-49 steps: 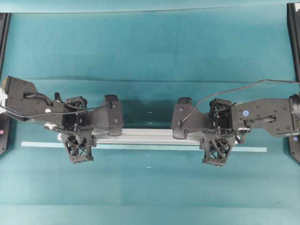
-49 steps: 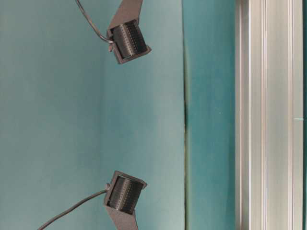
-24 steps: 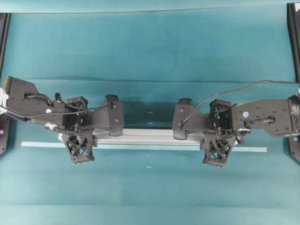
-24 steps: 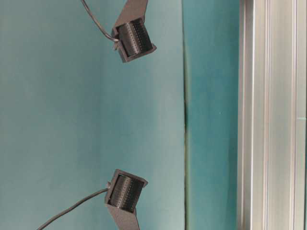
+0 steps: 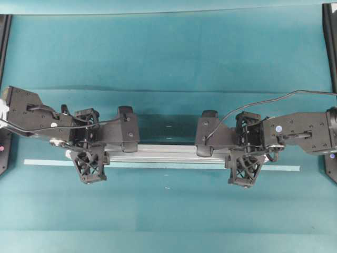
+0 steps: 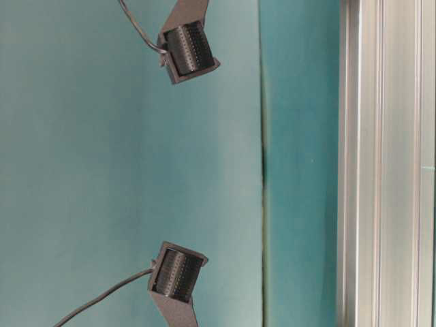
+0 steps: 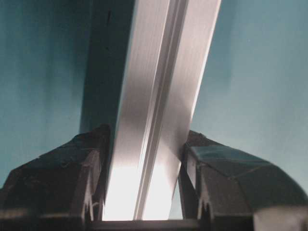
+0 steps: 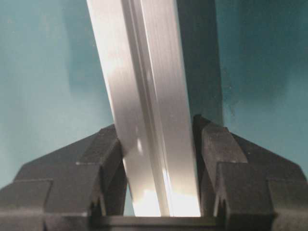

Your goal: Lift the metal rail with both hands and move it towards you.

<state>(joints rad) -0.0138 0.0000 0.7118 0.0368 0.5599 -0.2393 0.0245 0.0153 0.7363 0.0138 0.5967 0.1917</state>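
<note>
The metal rail (image 5: 168,153) is a long silver grooved bar lying left to right across the middle of the teal table. My left gripper (image 5: 88,152) is shut on the rail near its left end. My right gripper (image 5: 246,153) is shut on it near its right end. In the left wrist view the rail (image 7: 154,120) runs between both fingers (image 7: 72,178), which press on its sides. The right wrist view shows the rail (image 8: 144,96) clamped the same way between the fingers (image 8: 236,163). At table level the rail (image 6: 388,163) fills the right edge.
A thin pale-green tape strip (image 5: 42,162) lies on the table just in front of the rail and sticks out past both its ends. Black frame posts (image 5: 330,42) stand at the table's left and right sides. Two black ribbed cylinders on mounts (image 6: 178,274) show at table level.
At table level the rail's edge has shifted slightly to the right and the upper black cylinder has moved a little. Both grippers hold the rail as before.
</note>
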